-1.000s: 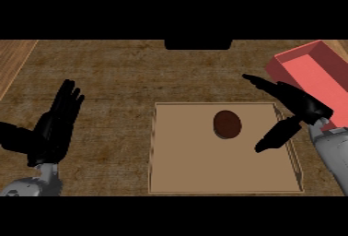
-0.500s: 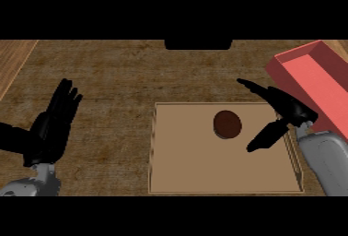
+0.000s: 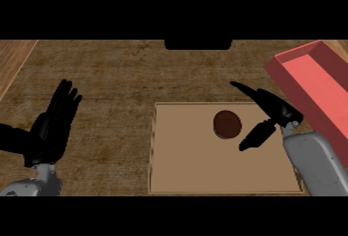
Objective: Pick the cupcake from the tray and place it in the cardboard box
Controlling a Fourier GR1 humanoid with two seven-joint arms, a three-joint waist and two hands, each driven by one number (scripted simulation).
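**Closing in on the cupcake, nothing held yet**

My right hand [image 3: 272, 115] sits right of centre in the frame, fingers and thumb spread apart with nothing between them. The fingers stretch toward the upper left, over the top right corner of the tray [image 3: 183, 175], and the thumb hangs down just beside the cupcake [image 3: 227, 124]. The cupcake stands in the upper middle of the tray, a dark brown oval, and I cannot tell whether my thumb already touches its right side.

What worries me is the angle. My thumb comes at the cupcake from the right, and my fingers are above and behind it, not around it. If I close from here, I judge I may nudge it leftward across the tray or tip it instead of enclosing it. The red box [image 3: 319, 92] lies along the right edge of the frame, close behind my wrist, so a wide swing on the lift could clip its near wall.

Compared with a second ago, my right hand has slid left and slightly down, so the thumb is now closer to the cupcake. The cupcake, tray and box have not shifted.

My left hand [image 3: 51, 126] rests open at the left of the frame, fingers straight and pointing up, well apart from the tray.
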